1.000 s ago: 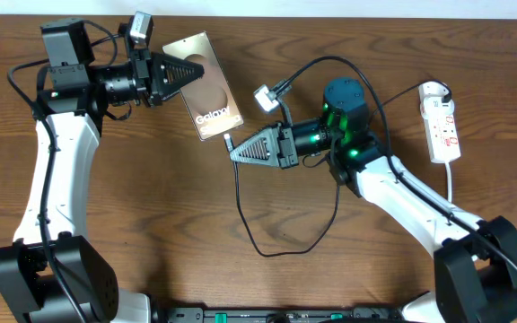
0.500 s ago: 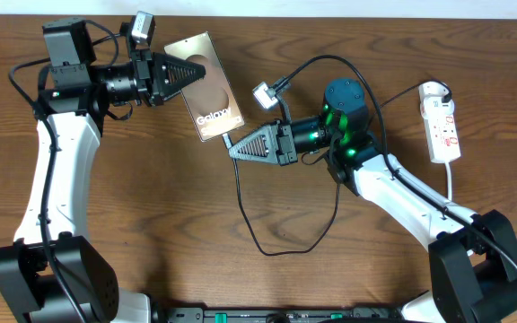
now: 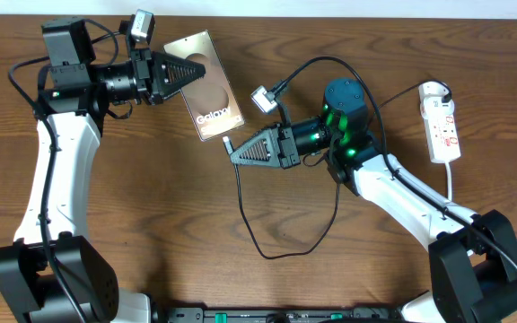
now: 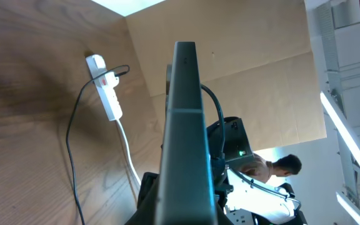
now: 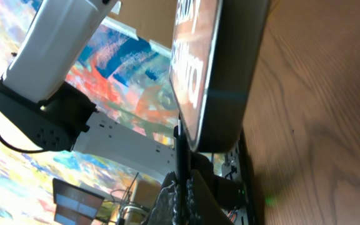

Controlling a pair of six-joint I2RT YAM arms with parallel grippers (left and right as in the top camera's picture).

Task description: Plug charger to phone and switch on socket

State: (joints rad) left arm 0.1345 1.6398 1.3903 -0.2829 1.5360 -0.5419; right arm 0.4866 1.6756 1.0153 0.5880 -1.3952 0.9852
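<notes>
The brown-bronze phone is held tilted in the air above the back of the table, "Galaxy" lettering up. My left gripper is shut on its upper edge; in the left wrist view the phone stands edge-on between the fingers. My right gripper is shut on the charger's black cable just behind its plug tip, which sits at the phone's lower end. In the right wrist view the cable runs up from the jaws to the phone's end. The white socket strip lies at the far right.
The black charger cable loops across the table below my right arm and arcs back to the socket. The socket's white cord trails toward the front. The socket also shows in the left wrist view.
My right gripper with the plug has shifted only slightly near the phone's lower end. The left gripper and phone have stayed put.
</notes>
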